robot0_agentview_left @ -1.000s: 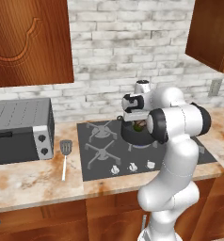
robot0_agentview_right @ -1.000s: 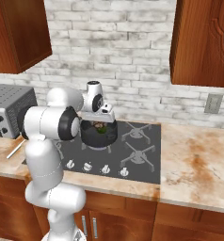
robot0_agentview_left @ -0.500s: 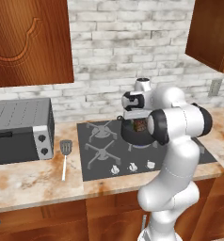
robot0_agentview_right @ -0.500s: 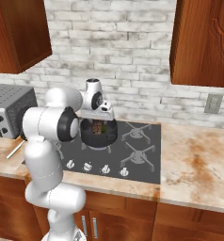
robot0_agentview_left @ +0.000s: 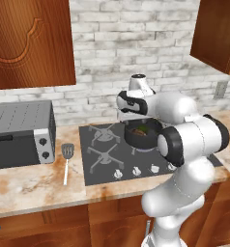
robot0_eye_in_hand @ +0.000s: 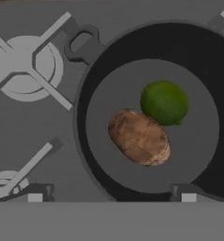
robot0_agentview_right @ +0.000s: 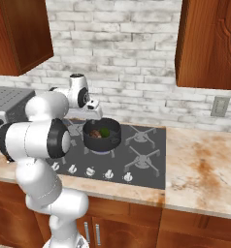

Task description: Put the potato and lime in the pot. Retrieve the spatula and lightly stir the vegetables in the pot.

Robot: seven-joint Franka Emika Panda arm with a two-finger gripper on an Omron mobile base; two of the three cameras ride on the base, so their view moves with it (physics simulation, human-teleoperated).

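Note:
The dark pot [robot0_agentview_left: 144, 137] [robot0_agentview_right: 102, 141] stands on the middle burner of the stovetop. The brown potato [robot0_eye_in_hand: 139, 137] and the green lime [robot0_eye_in_hand: 164, 102] lie side by side on the bare floor of the pot [robot0_eye_in_hand: 115, 89], touching. My gripper [robot0_agentview_left: 128, 117] [robot0_agentview_right: 91, 116] [robot0_eye_in_hand: 111, 195] hangs just above the pot's rim, open wide, with nothing between its fingertips [robot0_eye_in_hand: 35, 194]. The spatula [robot0_agentview_left: 66, 159] lies on the counter left of the stove, slotted head toward the wall, handle toward the front edge.
A grey toaster oven [robot0_agentview_left: 20, 135] [robot0_agentview_right: 9, 99] stands on the counter left of the spatula. The stovetop [robot0_agentview_left: 105, 154] [robot0_agentview_right: 141, 145] has knobs along its front. Wall cabinets hang above. An outlet [robot0_agentview_right: 218, 106] is on the brick wall.
The hand has risen a little above the pot and its jaws have spread wider. Potato and lime stay in the pot.

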